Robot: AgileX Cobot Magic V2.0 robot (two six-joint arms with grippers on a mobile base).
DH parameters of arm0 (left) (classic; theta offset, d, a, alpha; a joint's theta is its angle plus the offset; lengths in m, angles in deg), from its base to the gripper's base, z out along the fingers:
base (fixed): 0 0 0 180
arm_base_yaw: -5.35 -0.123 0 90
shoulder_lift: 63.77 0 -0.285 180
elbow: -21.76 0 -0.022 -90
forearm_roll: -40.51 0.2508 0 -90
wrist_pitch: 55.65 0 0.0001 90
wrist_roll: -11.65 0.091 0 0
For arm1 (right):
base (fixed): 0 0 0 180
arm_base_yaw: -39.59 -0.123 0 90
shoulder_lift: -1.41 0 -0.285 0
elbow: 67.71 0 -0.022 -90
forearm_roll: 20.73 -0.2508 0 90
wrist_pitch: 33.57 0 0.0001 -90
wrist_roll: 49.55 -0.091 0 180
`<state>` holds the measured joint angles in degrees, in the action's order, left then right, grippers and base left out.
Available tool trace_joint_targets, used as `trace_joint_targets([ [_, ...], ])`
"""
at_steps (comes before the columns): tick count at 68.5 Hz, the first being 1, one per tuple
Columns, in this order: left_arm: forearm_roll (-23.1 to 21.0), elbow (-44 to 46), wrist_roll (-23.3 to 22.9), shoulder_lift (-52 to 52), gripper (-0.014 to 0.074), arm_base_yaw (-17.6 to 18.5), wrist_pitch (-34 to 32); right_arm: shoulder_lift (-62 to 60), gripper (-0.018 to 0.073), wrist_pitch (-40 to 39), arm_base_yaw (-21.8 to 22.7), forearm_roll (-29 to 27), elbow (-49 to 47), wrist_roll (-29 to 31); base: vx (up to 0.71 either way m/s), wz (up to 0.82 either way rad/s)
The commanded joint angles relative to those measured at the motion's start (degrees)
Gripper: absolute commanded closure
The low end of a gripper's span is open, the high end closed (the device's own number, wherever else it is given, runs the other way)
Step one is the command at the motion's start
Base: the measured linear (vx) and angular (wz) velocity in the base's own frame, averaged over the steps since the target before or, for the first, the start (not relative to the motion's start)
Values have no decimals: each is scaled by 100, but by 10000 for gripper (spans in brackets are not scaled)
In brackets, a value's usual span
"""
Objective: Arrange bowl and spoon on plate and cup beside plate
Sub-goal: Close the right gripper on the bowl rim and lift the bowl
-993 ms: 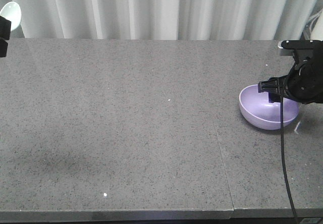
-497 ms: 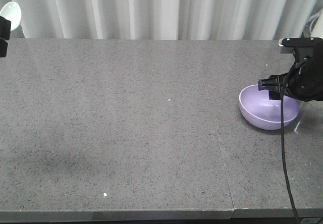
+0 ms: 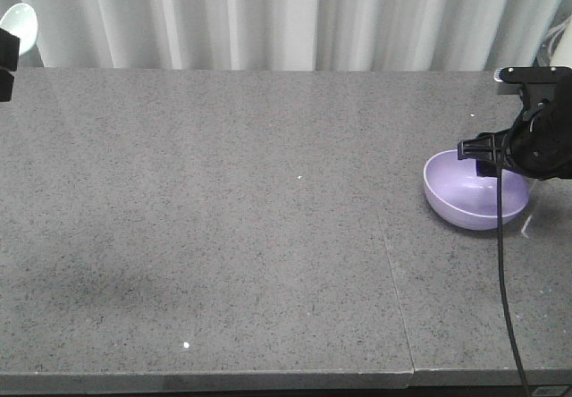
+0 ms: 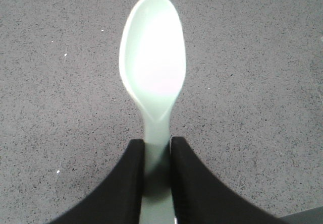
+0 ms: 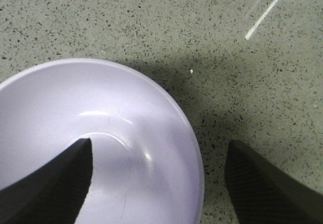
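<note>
The lavender bowl [image 3: 465, 198] [image 5: 101, 128] stands upright on the grey table near its right edge. My right gripper [image 3: 490, 161] [image 5: 160, 146] is open and straddles the bowl's far-right rim, one finger inside and one outside, with a gap on both sides. At the far left, my left gripper [image 3: 5, 53] [image 4: 157, 143] is shut on the handle of the mint-green spoon [image 3: 20, 23] [image 4: 153, 57], held above the table with its scoop pointing away from the jaws. The plate and the cup are out of view.
The speckled grey stone tabletop [image 3: 268, 218] has a seam [image 3: 393, 263] right of centre and a front edge along the bottom. White curtains [image 3: 268, 12] hang behind. A black cable [image 3: 500, 281] drops from my right arm in front of the bowl.
My right gripper has barely moved over the bowl. The bowl, the spoon and my left gripper have not moved.
</note>
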<state>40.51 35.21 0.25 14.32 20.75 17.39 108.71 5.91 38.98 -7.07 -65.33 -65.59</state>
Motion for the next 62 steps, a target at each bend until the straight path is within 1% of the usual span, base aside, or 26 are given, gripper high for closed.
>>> trace_joint_targets([
  [1, -39, 133, 9, -121, 603, 28, -133, -239, 21, -248, 34, 128, -179, 15, 0, 0],
  [27, -39, 133, 9, -121, 603, 28, -133, 211, 21, -157, 34, 84, -179, 16, 0, 0],
  [41, -39, 133, 9, -121, 603, 28, -133, 321, 52, -106, 34, 89, -179, 16, 0, 0],
  [46, -39, 133, 9, -121, 603, 28, -133, 344, 80, -93, 34, 89, -179, 16, 0, 0],
  [52, -39, 133, 9, -121, 603, 28, -133, 351, 133, -82, 34, 89, -179, 16, 0, 0],
  [62, -39, 133, 9, -121, 603, 28, -133, 351, 283, -24, 34, 94, -179, 16, 0, 0],
])
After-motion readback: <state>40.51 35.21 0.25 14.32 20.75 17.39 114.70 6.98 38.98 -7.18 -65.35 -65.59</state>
